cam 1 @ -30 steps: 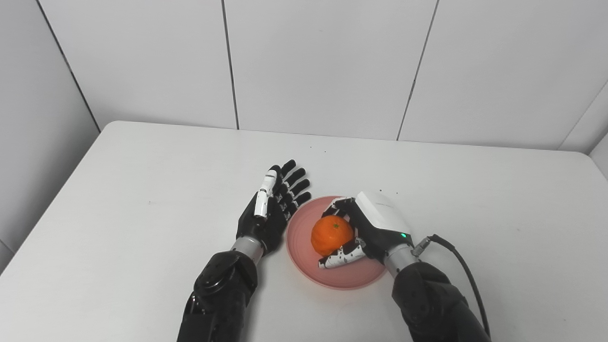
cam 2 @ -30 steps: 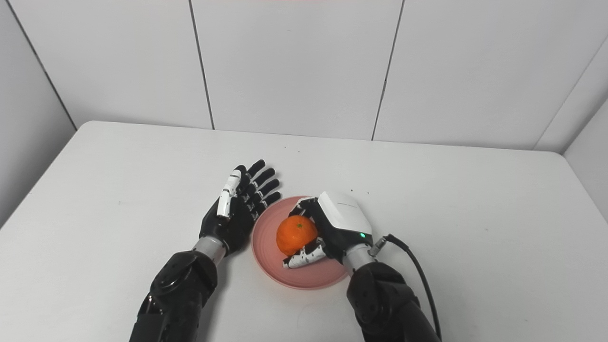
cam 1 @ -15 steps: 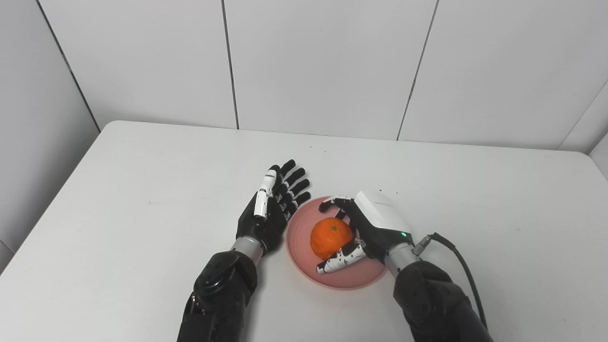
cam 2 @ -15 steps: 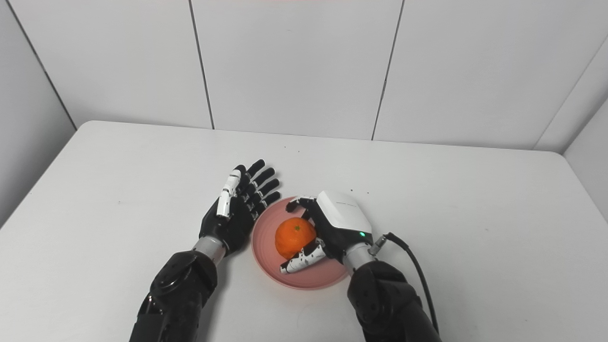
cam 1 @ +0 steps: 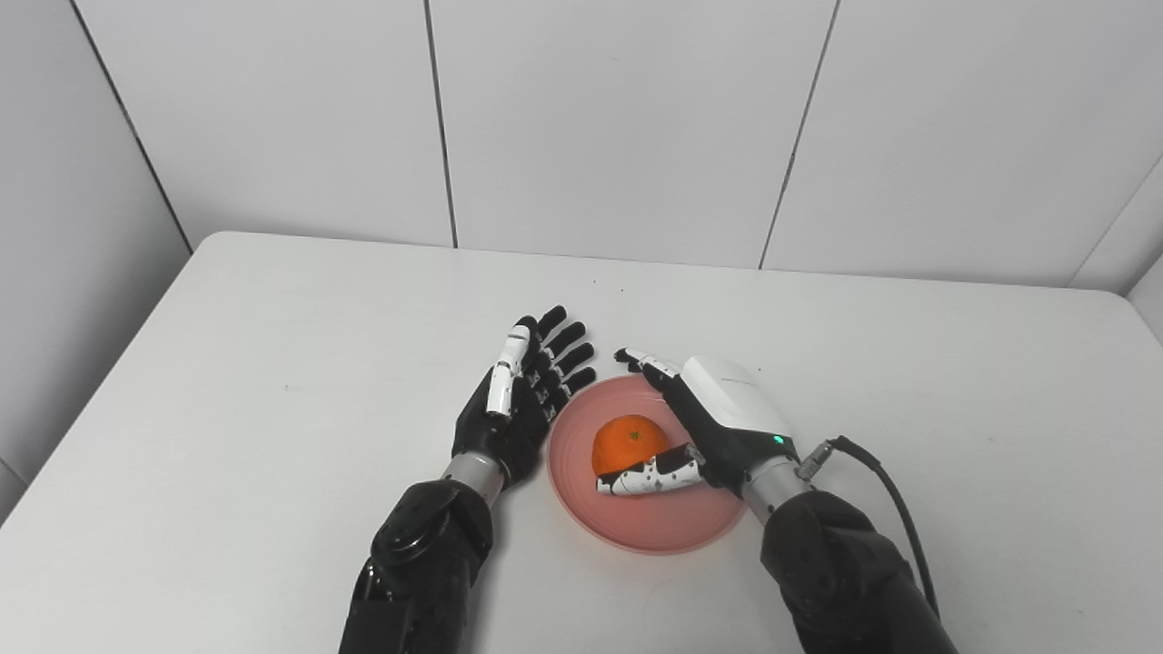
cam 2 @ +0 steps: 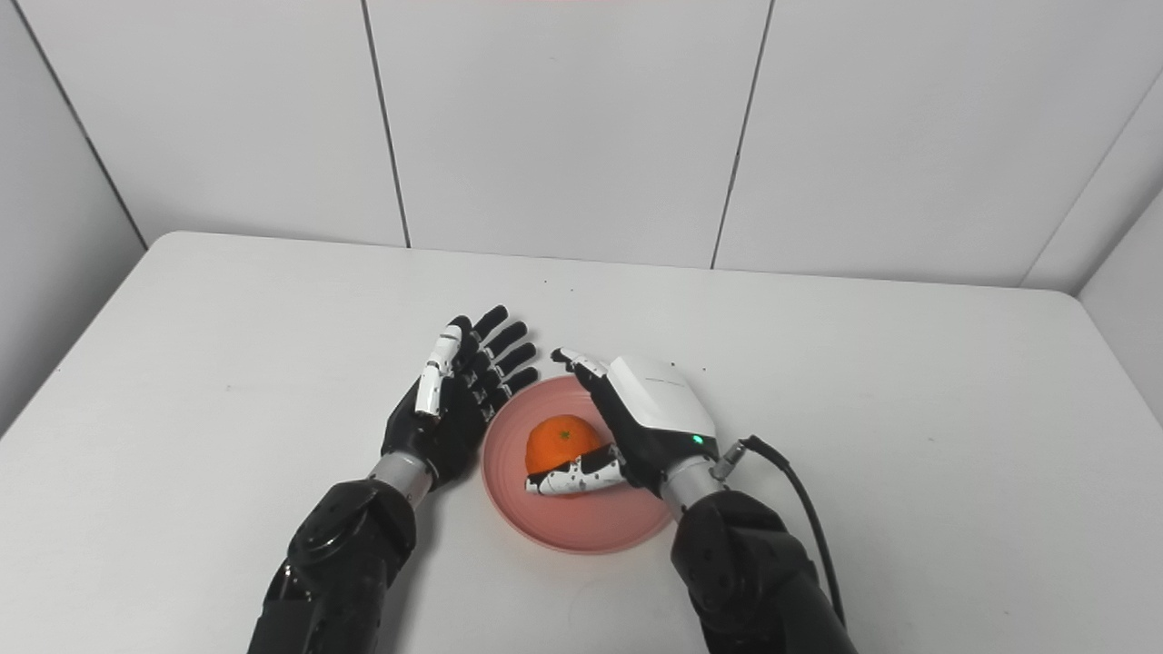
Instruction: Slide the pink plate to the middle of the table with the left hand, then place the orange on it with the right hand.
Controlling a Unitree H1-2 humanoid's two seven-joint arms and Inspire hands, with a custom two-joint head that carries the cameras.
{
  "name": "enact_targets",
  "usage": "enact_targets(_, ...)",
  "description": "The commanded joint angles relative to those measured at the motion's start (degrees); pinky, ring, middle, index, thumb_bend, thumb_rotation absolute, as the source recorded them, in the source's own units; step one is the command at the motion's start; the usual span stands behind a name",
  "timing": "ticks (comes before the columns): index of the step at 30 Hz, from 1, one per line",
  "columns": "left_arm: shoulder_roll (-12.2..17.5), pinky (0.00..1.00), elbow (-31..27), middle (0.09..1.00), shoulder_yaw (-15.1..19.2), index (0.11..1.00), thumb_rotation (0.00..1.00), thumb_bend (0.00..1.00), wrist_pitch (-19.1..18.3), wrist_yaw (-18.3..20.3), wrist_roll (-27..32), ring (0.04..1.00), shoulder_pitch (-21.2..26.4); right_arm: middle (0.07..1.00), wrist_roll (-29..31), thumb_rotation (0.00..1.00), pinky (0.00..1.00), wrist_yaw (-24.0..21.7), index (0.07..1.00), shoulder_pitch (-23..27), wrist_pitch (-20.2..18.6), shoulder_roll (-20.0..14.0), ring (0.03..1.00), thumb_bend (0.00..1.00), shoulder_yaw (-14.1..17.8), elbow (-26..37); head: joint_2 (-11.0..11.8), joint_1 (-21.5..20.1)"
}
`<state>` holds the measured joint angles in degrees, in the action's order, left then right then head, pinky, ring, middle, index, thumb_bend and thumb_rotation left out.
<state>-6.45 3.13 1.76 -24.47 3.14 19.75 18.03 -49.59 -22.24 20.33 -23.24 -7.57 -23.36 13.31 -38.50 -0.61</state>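
My left hand (cam 1: 513, 409) stands just beside the plate's (cam 1: 668, 527) left rim, blocking that side. My right hand (cam 1: 718, 422), fingers (cam 1: 641, 361) spread, covers its right and far edge. The near rim and the table (cam 1: 954, 381) to my right lie bare.

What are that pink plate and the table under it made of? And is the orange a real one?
The round pink plate looks like matte plastic: even colour, soft sheen, thin rim. The white table seems a smooth laminate or plastic top with rounded corners and a few dark specks. The orange has a dimpled skin and a green stem spot, so it is either real fruit or a good replica.
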Motion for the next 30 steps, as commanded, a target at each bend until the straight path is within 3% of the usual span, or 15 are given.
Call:
enact_targets(1,0.19,0.88,0.95,0.913,0.01,0.915,1.0,0.36,-1.26,-0.23,-0.56,0.899,0.35,0.906,0.55,0.45,0.8,-0.32,0.932,2.79,1.0,-0.72,0.878,1.0,1.15,3.88,0.07,0.06)
enact_targets(9,0.11,0.89,1.04,0.91,-0.11,0.914,1.0,0.36,-1.15,-0.5,-1.04,0.896,0.48,0.958,4.13,0.56,0.86,-4.97,0.986,4.45,0.75,-3.85,0.928,1.0,2.62,6.85,0.1,-0.27)
enact_targets(14,0.02,0.88,0.75,0.911,-0.03,0.916,1.0,0.35,-1.69,-0.75,-0.81,0.896,0.49,0.976,14.68,0.52,0.84,-8.61,0.997,5.14,-0.38,-4.31,0.935,1.0,7.12,10.41,0.17,-0.21)
enact_targets(15,0.03,0.88,0.86,0.911,0.05,0.916,1.0,0.35,-1.66,-0.58,-0.63,0.896,0.55,0.976,16.78,0.52,0.84,-7.94,0.997,5.06,0.43,-4.29,0.934,1.0,8.55,11.6,0.12,-0.21)
enact_targets(19,-0.05,0.9,0.84,0.917,0.18,0.913,1.0,0.36,-1.41,-0.29,-0.25,0.915,0.54,0.95,22.82,0.66,0.85,-2.66,0.965,4.31,5.16,-3.23,0.917,1.0,13.13,13.62,0.22,-0.28)
enact_targets(21,-0.04,0.9,0.89,0.917,0.06,0.91,1.0,0.36,-0.63,-0.34,-0.68,0.914,0.42,0.947,22.35,0.7,0.85,0.15,0.964,3.81,6.54,-3.25,0.914,1.0,14.11,13.72,0.34,-0.63)
enact_targets(25,0.79,0.89,0.55,0.915,-1.24,0.91,1.0,0.38,2.56,-0.36,-3.74,0.905,-0.18,0.951,21.2,0.92,0.82,8.08,0.975,0.24,9.55,-3.1,0.908,0.96,17.75,14.02,0.48,-0.58)
enact_targets(30,2.02,0.89,-0.08,0.923,-2.62,0.922,1.0,0.38,5.71,0.21,-7.04,0.909,-0.62,0.952,22.14,1.0,0.84,12.63,0.972,-5.44,10.45,-2.1,0.921,0.86,19.47,12.21,0.57,-0.39)
